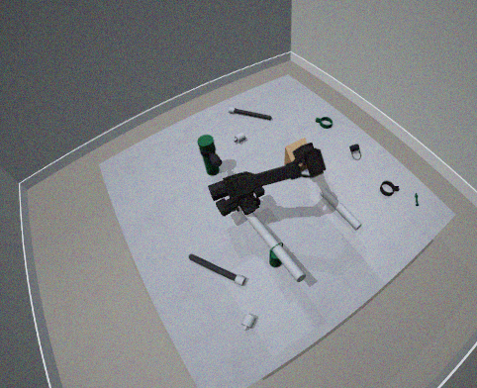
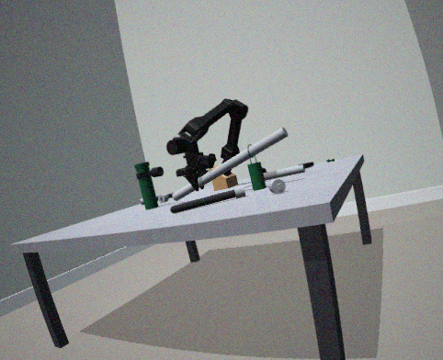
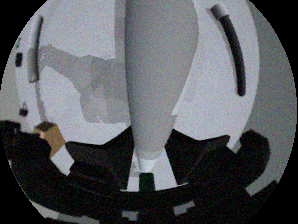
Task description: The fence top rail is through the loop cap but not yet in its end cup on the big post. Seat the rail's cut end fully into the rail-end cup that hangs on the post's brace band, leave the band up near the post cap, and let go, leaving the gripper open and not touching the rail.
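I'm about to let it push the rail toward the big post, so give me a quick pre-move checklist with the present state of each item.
1. Gripper shut on the top rail: ok.
2. Rail passes through the loop cap on the small green post: ok.
3. Rail's cut end seated in the rail-end cup: not ok, it lies low, apart from the cup.
4. Brace band up near the cap of the big post: ok.
5. Cut end in line with the cup's mouth: cannot tell.
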Tool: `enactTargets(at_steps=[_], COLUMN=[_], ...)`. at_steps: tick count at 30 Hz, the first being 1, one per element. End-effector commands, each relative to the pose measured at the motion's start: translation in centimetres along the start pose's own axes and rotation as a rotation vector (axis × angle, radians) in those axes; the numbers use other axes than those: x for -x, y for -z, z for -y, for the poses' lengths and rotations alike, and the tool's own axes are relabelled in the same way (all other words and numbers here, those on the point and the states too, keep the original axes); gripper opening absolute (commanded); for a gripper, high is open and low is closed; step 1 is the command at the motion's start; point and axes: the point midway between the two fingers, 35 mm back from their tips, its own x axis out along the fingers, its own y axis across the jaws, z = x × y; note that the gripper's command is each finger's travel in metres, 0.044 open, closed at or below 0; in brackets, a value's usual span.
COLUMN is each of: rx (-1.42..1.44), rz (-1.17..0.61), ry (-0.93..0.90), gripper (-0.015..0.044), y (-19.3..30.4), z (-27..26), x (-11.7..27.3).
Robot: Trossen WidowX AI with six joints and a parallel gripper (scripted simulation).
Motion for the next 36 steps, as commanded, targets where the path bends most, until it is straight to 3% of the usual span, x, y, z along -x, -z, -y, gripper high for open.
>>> enactTargets(at_steps=[1,10,36], rx=[0.006,0.004,0.004], rz=[-0.086,-0.291,-0.295], ry=[0.025,0.018,0.018], gripper=[0.0000,0.0000,0.0000], y=[0.8,2.2,2.3], z=[0.5,0.2,0.1], x=[2.5,7.8,7.9])
